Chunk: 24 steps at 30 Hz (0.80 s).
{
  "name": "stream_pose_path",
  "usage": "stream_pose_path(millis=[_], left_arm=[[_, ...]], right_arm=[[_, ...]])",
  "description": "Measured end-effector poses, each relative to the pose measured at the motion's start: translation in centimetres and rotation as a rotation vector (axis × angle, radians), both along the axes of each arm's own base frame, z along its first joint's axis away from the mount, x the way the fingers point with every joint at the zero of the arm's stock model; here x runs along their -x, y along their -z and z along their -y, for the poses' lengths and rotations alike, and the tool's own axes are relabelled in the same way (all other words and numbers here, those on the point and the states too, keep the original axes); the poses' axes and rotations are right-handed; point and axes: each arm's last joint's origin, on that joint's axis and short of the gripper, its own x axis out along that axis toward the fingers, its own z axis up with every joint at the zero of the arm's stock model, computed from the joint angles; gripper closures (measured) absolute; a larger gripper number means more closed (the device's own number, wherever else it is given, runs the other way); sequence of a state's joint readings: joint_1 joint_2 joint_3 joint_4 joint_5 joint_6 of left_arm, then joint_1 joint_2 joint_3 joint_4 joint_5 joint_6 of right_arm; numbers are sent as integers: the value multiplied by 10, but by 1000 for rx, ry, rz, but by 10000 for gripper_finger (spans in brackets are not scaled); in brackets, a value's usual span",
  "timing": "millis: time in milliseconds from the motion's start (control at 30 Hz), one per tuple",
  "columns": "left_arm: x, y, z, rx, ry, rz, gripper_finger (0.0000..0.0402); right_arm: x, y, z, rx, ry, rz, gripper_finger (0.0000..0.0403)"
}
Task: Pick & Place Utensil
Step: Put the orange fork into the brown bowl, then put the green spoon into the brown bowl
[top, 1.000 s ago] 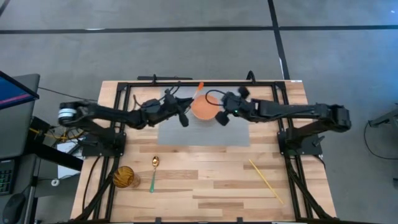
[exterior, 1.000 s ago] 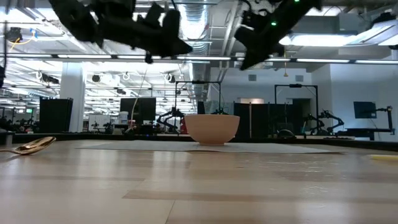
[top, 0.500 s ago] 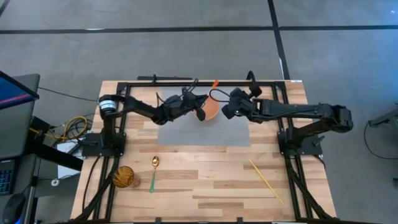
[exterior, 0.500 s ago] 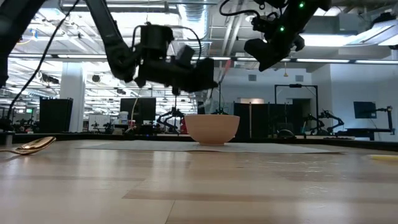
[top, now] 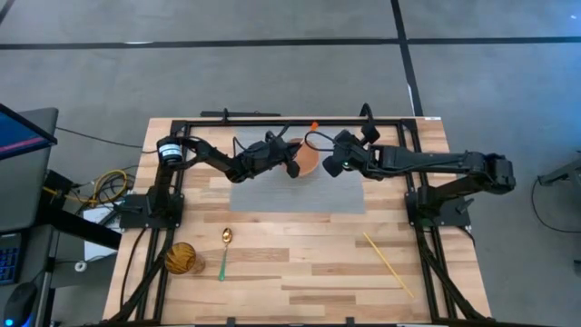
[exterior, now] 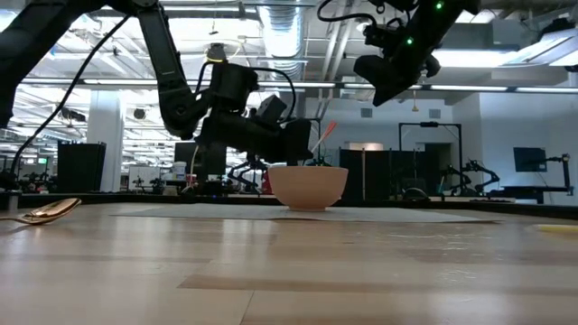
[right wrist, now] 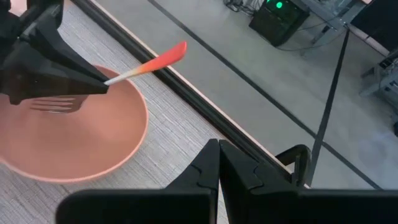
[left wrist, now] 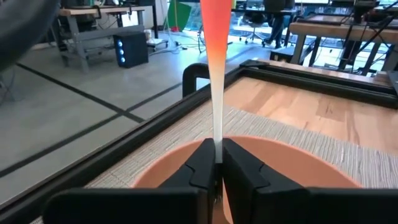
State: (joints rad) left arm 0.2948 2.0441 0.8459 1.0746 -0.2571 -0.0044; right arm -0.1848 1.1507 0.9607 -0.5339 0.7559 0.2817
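A fork with a white handle fading to an orange end point(right wrist: 174, 53) is held by my left gripper point(top: 290, 165) over the salmon bowl point(top: 309, 160). Its tines point(right wrist: 56, 104) are inside the bowl's rim; whether they touch the bowl I cannot tell. The bowl stands on a grey mat point(top: 300, 195). In the low view the left gripper point(exterior: 300, 141) is level with the bowl's point(exterior: 308, 187) rim. My right gripper point(top: 331, 167) is shut, touches nothing and hovers just right of the bowl, higher up point(exterior: 388, 77). My left gripper pinches the fork between its two fingers on the white lower part of the handle point(left wrist: 217, 149), close to the tines. The fingers come from the table's left, slanting down. The fork is tilted, its orange end point(exterior: 329, 128) up toward the far right, its tines down in the bowl.
A gold spoon with a green handle point(top: 224, 250) and an amber glass point(top: 181, 259) lie near the left front of the table. A yellow stick point(top: 388, 263) lies at the right front. A black frame rail point(top: 300, 121) runs along the far edge behind the bowl.
My left gripper has carried the fork toward the table's right, over the bowl, and has come down from well above the bowl to rim height. The fork's tines now dip into the bowl. My right gripper has kept nearly still beside the bowl.
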Motion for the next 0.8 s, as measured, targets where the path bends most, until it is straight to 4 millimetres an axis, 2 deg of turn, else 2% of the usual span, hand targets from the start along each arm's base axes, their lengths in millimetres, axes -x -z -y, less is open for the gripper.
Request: stream_pose_path(millis=[533, 633, 800], left_arm=[[1, 1, 1, 13, 3, -30, 312], [1, -19, 8, 3, 23, 5, 302], [9, -77, 35, 11, 237, 42, 298]], right_arm=[[-1, 1, -1, -40, -39, 12, 403], [-1, 1, -1, -40, -40, 13, 403], [-1, 1, -1, -45, -38, 19, 403]])
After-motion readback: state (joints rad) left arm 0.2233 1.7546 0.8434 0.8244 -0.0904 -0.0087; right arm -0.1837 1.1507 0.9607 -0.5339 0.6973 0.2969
